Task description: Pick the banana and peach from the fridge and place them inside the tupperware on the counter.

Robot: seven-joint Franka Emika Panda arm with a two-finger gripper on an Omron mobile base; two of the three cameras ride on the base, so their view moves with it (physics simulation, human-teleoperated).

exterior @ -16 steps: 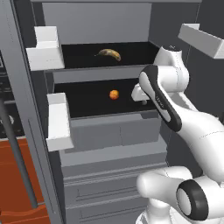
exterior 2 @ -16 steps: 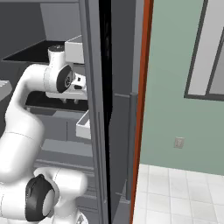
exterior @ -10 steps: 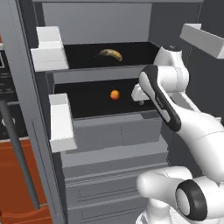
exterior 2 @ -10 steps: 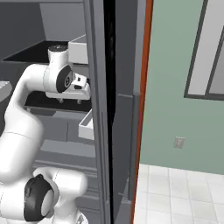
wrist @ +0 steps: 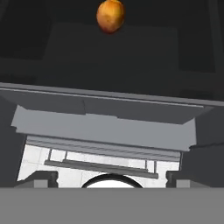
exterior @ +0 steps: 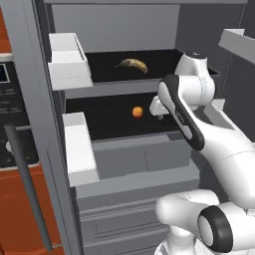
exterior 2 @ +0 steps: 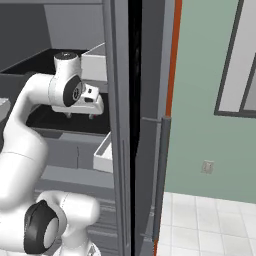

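Fridge (exterior: 149,164) standing open, we're reaching in with gripper (exterior: 155,108) spread wide and empty beside the peach (exterior: 137,112); banana (exterior: 132,63) lying one shelf up, both waiting

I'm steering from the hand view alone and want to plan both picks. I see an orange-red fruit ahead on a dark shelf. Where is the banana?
Observer: The banana lies on the fridge shelf above the one holding the peach.
Operator: How does my gripper sit relative to the peach?
Observer: In the left base view the gripper is at the peach's shelf level, off to its right, apart from it, with its jaws open and empty.
Operator: Anything flanking the opening?
Observer: White door bins hang on the open door to the left of both shelves.
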